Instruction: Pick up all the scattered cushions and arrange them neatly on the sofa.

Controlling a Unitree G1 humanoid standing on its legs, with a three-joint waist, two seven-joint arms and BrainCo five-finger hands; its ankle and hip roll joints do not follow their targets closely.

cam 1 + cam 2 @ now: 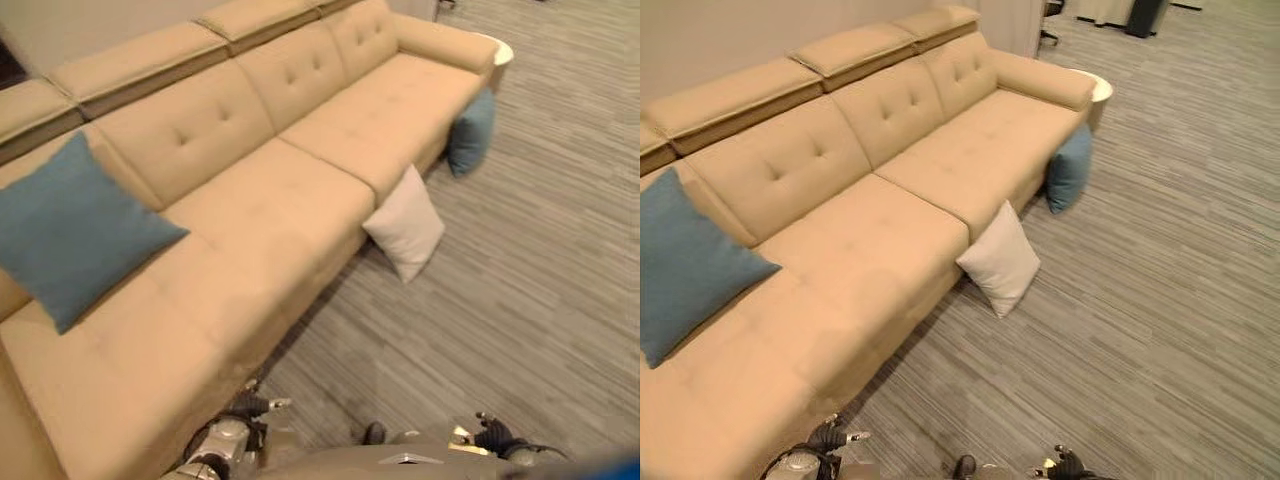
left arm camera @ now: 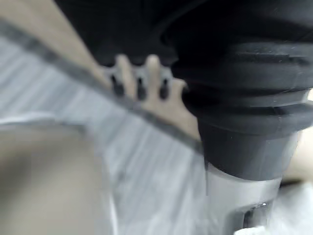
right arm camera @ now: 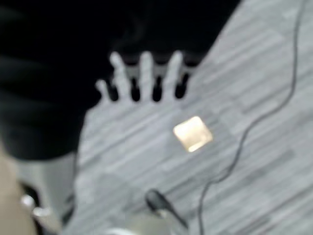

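While both arms hang low by the body, we read the left hand [image 2: 139, 81] in its own wrist view as relaxed, fingers straight and carrying nothing, with the base of the sofa [image 1: 250, 210] and the striped carpet [image 1: 520, 280] passing behind it; the right hand [image 3: 142, 78] likewise hangs with straight, spread fingers above bare carpet, grasping nothing. We judge this idle posture to suit an approach on foot, since no cushion lies within reach. Moving outward, one blue cushion [image 1: 70, 235] already leans against the backrest at the sofa's left end, presumably placed there as the first of the row. A white cushion [image 1: 405, 222] stands on one corner on the carpet, propped against the front of the middle seat, and a second blue cushion [image 1: 471, 131] rests on the carpet beside the far arm of the sofa; both remain to be collected. Head views give us the whole layout of cushions; wrist views show us the fingers up close, and the right one adds a bright patch of light [image 3: 193, 133] on the carpet.
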